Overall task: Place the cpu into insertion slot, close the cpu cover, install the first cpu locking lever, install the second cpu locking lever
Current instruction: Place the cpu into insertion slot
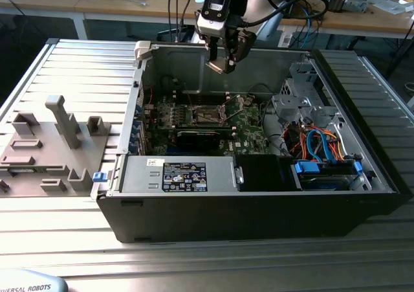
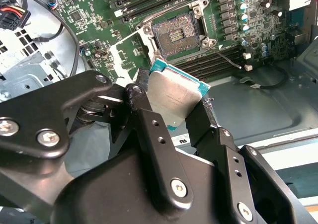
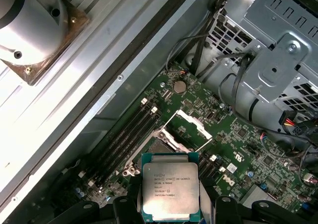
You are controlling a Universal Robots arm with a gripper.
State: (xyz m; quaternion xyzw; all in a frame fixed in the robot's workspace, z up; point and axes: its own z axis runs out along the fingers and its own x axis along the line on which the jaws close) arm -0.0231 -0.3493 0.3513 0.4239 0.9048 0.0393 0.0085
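The gripper (image 1: pixel 223 62) hangs over the rear wall of the open computer case (image 1: pixel 259 201). In the exterior view it is at 12 o'clock from the insertion slot (image 1: pixel 206 115).

The fingers (image 2: pixel 154 134) pinch the cpu (image 2: pixel 175 97) by two opposite edges. In both wrist views the chip's silver-grey metal top faces the camera, with a teal rim around it. The cpu is held in the air, clear of the green board (image 1: pixel 249 127) and well apart from the insertion slot.

The contact field of the insertion slot is exposed. The cpu cover (image 3: pixel 191 126) stands tilted up beside it, at about 3 o'clock from the slot in the exterior view. Dark memory slots (image 3: pixel 124 134) run along the slot on the board.

In the exterior view:
- The power supply (image 1: pixel 181 175) lies at 6 o'clock from the board.
- The drive cage (image 1: pixel 304 104) lies at 3 o'clock from the board.
- The case rests on a ribbed metal surface (image 1: pixel 194 259).
- A grey fixture tray (image 1: pixel 45 143) sits at 9 o'clock from the case, just beside it.
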